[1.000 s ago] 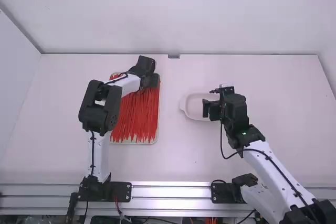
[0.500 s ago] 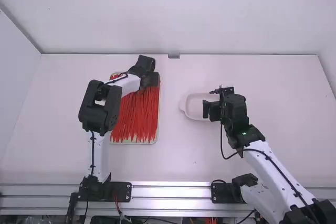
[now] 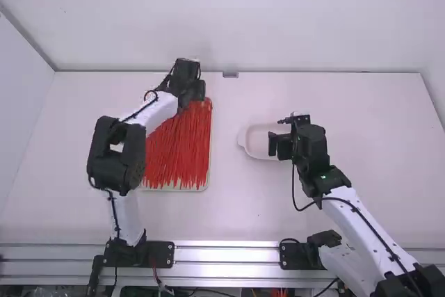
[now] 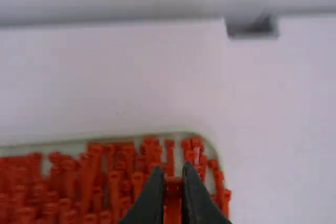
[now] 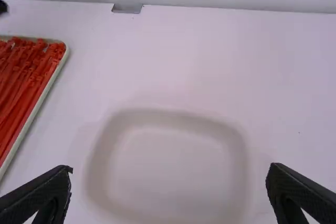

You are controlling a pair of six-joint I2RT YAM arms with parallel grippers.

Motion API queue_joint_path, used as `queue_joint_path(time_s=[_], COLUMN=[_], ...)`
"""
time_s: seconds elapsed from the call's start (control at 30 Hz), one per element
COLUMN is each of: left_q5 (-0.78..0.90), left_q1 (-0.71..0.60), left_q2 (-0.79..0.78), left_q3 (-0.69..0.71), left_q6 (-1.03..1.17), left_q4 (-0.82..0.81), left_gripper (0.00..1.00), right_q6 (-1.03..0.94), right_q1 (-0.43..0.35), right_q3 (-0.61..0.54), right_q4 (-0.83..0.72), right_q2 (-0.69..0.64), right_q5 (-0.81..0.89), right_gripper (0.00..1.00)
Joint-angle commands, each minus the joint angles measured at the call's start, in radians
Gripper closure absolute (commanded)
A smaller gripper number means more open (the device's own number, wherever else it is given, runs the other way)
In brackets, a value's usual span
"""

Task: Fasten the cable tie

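Red cable ties (image 3: 179,151) piled in tray (image 3: 188,189)

You have no text, label, number or sign here that can be read. The bench (image 3: 361,102), the tray (image 3: 210,151), each orange cable tie (image 3: 182,147) and the white dish (image 3: 254,140) carry no print you could make out.

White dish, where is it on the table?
In the high view the white dish sits right of the middle, between the tray of orange cable ties on its left and the right claw just beside it.
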Motion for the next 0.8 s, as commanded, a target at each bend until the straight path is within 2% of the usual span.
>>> queue_joint_path(time_s=[0.0, 0.43, 0.63, 0.7, 0.77], left_q5=[-0.039, -0.045, -0.046, -0.046, -0.045], left_q1=[-0.007, -0.007, -0.007, -0.007, -0.007], left_q2=[-0.125, -0.497, -0.769, -0.814, -0.911], left_q3=[0.017, -0.018, -0.195, -0.233, -0.324], left_q6=[0.031, 0.086, 0.087, 0.087, 0.086], left_q4=[-0.018, -0.212, -0.182, -0.167, -0.123], left_gripper=[0.98, 0.98, 0.98, 0.98, 0.98], right_q6=[-0.002, 0.002, 0.002, 0.002, 0.002], right_q1=[0.004, 0.002, 0.002, 0.002, 0.002], right_q3=[0.029, 0.029, 0.029, 0.029, 0.029], right_q4=[0.008, 0.050, 0.101, 0.115, 0.141], right_q2=[-0.016, -0.016, -0.016, -0.016, -0.016], right_q5=[0.001, -0.062, -0.151, -0.174, -0.224], right_gripper=[0.01, 0.01, 0.01, 0.01, 0.01])
